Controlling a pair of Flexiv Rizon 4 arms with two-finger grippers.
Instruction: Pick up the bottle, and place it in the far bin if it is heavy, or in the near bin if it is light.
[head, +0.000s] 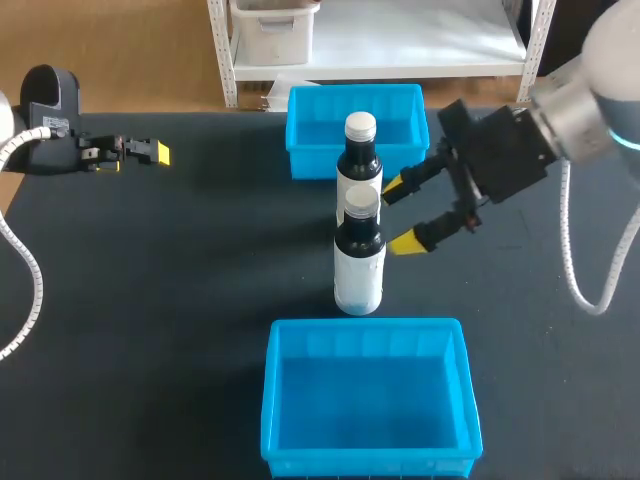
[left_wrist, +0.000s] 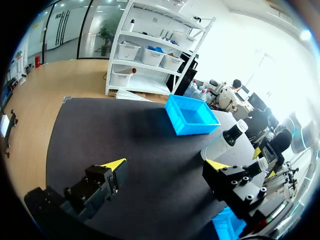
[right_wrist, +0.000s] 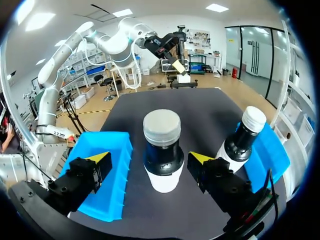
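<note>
Bottle (head: 359, 262) stands between near bin (head: 272, 400) and far bin (head: 310, 158), right pincer (head: 400, 213) wide open just beside it.

Table (head: 150, 300): black matte top, even overhead light, soft shadows. Wood floor (head: 120, 50) past the far edge. White shelf rack (head: 420, 40) at far side, middle to right. Glass doors (right_wrist: 260, 50) in the room, ceiling panel lights (right_wrist: 217, 7) on.
</note>
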